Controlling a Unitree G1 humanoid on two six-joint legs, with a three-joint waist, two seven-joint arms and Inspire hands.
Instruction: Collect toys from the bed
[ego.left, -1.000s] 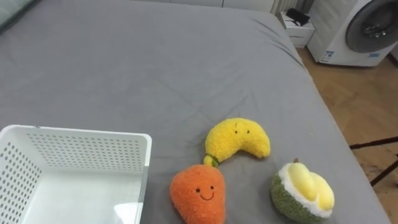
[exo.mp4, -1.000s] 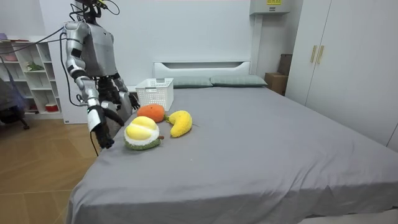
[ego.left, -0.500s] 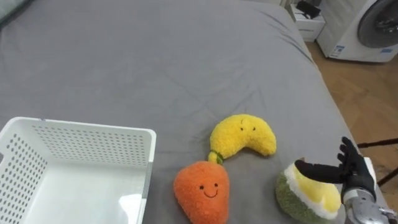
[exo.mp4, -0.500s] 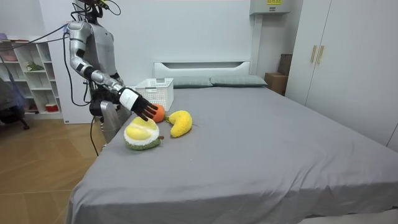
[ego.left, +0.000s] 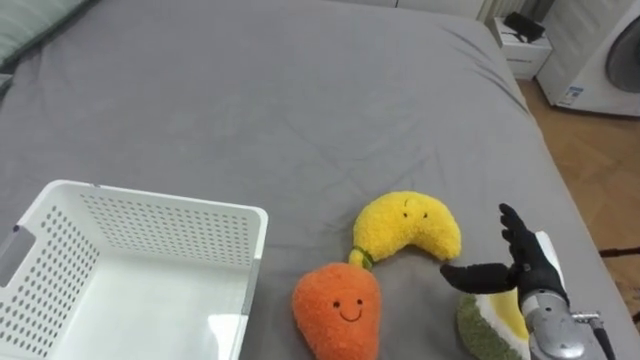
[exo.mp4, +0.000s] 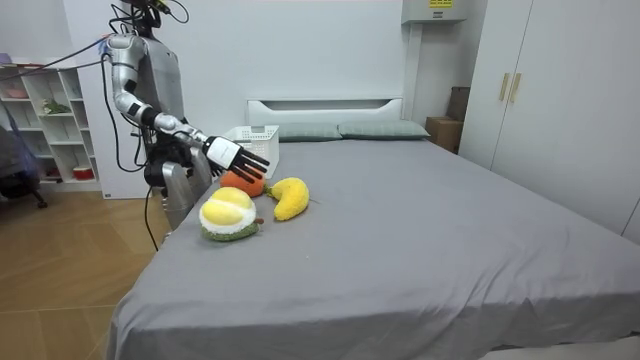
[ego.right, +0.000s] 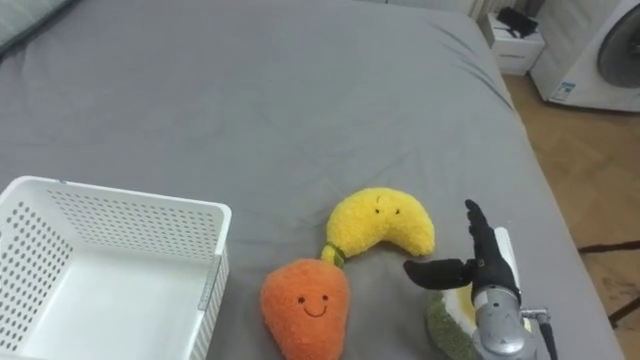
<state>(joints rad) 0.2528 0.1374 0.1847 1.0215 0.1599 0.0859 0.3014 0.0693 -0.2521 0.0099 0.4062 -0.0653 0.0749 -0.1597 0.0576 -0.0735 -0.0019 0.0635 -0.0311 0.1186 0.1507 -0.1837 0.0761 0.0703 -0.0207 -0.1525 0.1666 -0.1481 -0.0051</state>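
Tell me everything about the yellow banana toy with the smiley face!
The banana toy is fluffy yellow plush, curved like a moon, with tiny dark eyes and a smile stitched on. Its little green stem points at the orange carrot toy and seems to touch it. It lies flat on the grey bed, face up, outside the white basket. The open right robot hand hovers beside its right tip, thumb close but not clearly touching.

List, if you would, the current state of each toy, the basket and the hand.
Basket: upright on the bed, nothing seen inside.
Carrot toy: lying beside the basket, not held.
Banana toy: lying on the bed, not held.
Durian toy: on the bed, not gripped.
Right hand: open, fingers spread, above the durian toy.
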